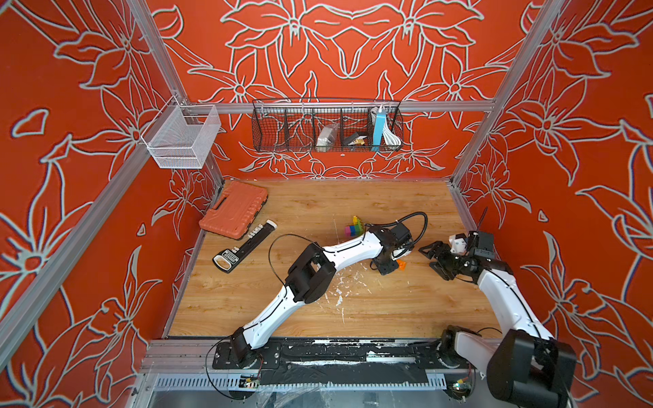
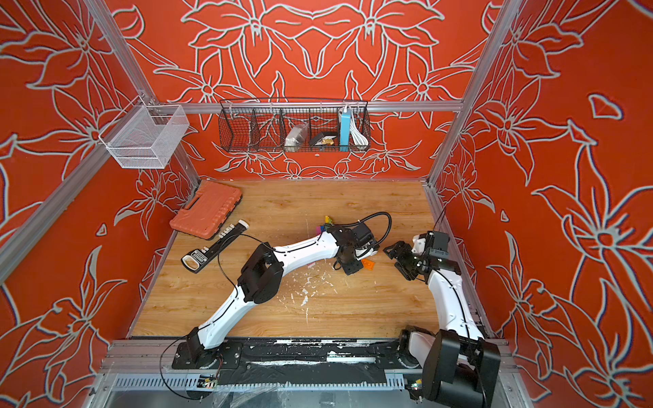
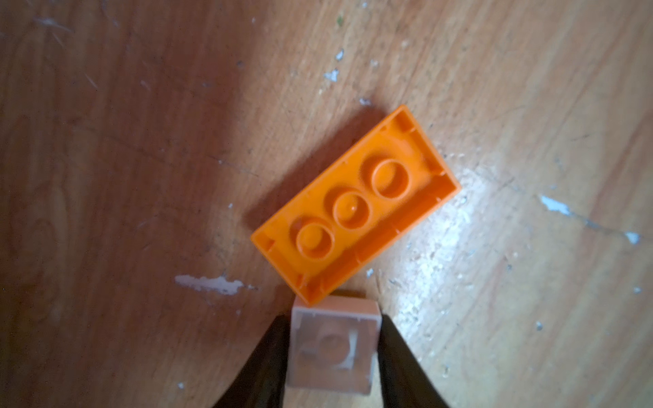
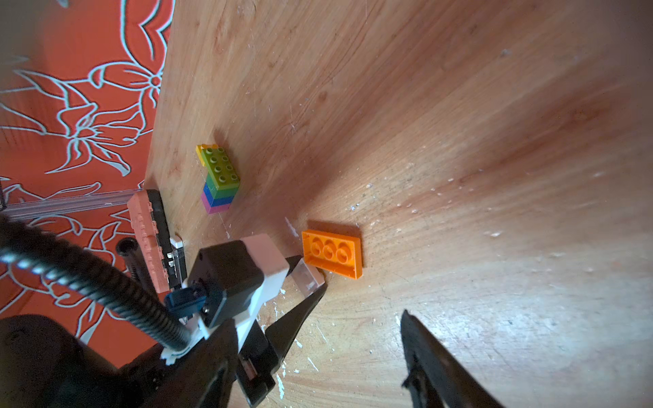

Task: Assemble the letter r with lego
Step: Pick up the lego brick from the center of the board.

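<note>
Inspect the wooden tabletop [image 1: 353,311]. In its far left corner you find a ribbed orange case [image 1: 233,211] lying flat. Just beside it, on the near side, a black tool rail [image 1: 245,247] lies at an angle.

Near the middle stands a stack of bricks [image 4: 219,180]: lime on top, then green, blue and pink, with yellow at one end.

Nearer the robot, an orange brick [image 3: 355,205] lies hollow side up. A white brick [image 3: 334,348] sits at one of its corners; you cannot confirm that it rests on the wood.

White flecks [image 1: 339,300] are scattered over the near half.
</note>
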